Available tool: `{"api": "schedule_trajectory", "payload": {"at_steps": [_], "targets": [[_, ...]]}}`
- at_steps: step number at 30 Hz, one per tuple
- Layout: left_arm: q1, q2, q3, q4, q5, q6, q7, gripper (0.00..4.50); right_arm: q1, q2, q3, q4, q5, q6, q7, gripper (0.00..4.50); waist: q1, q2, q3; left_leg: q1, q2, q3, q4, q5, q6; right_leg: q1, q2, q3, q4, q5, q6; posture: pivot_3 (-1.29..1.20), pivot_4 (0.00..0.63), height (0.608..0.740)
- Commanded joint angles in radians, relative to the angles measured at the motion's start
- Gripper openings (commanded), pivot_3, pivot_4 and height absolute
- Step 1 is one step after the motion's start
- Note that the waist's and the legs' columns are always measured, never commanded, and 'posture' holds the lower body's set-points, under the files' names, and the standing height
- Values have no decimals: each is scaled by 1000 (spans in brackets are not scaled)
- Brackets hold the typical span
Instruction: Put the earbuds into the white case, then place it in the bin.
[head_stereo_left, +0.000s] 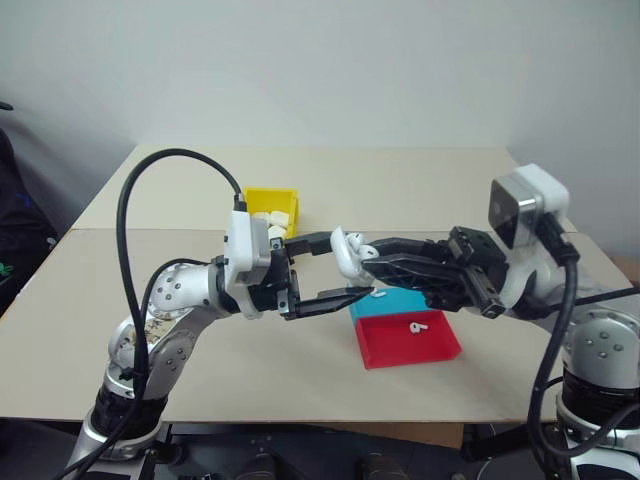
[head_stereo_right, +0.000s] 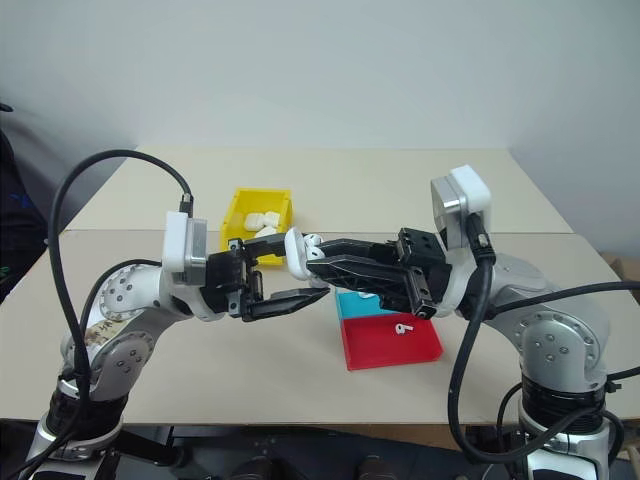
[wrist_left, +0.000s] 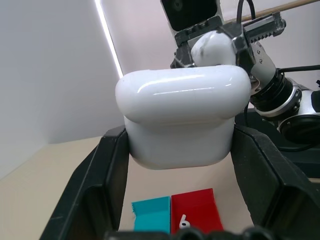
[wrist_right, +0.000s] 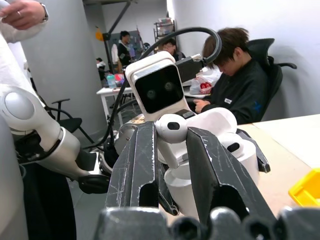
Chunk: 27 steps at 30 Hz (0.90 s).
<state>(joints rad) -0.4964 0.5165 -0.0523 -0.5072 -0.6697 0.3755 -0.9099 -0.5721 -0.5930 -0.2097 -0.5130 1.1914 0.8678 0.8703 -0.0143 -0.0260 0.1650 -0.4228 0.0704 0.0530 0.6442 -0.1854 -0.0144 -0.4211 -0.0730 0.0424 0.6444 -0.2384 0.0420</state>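
My left gripper (head_stereo_left: 349, 266) is shut on the white case (head_stereo_left: 346, 256) and holds it in the air over the table's middle. In the left wrist view the case (wrist_left: 182, 117) sits between the two black fingers (wrist_left: 107, 170). From the right, my right gripper (head_stereo_left: 367, 258) is part open around one of the earbuds (wrist_right: 171, 129), right at the case's top. The case's lid (wrist_right: 216, 121) stands open in the right wrist view. A second earbud (head_stereo_left: 414, 326) lies in the red half of the tray. The yellow bin (head_stereo_left: 270, 192) stands behind the left gripper.
A shallow blue-and-red tray (head_stereo_left: 400, 345) lies on the table below the grippers. Several white cases (head_stereo_left: 273, 217) sit inside the bin. The right wrist view looks past the table to a seated person (wrist_right: 235, 80) and a hand (wrist_right: 22, 12).
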Motion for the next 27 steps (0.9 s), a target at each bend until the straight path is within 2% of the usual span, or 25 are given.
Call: {"api": "schedule_trajectory", "payload": {"at_steps": [1,14,19,27], "targets": [[1,-2,10,-27,4,-25,0,2767,4,-19,-5,-24,-5,-42,11,683,0,0,0,0,0,0,0,0,0,0,0,0,0,0,0,0,150,740],[-8,-7,14,-4,12,-35,-8,2767,43,-38,44,-32,-78,-95,22,683,0,0,0,0,0,0,0,0,0,0,0,0,0,0,0,0,150,740],[-3,-4,18,-1,17,-35,-15,2767,53,-45,57,-39,-100,-111,27,2300,1,0,0,0,0,0,0,0,0,0,0,0,0,0,0,0,150,740],[4,-14,17,8,34,-42,-19,2767,69,-81,41,-28,-130,-144,66,2300,0,0,0,0,0,0,0,0,0,0,0,0,0,0,0,0,150,740]]}}
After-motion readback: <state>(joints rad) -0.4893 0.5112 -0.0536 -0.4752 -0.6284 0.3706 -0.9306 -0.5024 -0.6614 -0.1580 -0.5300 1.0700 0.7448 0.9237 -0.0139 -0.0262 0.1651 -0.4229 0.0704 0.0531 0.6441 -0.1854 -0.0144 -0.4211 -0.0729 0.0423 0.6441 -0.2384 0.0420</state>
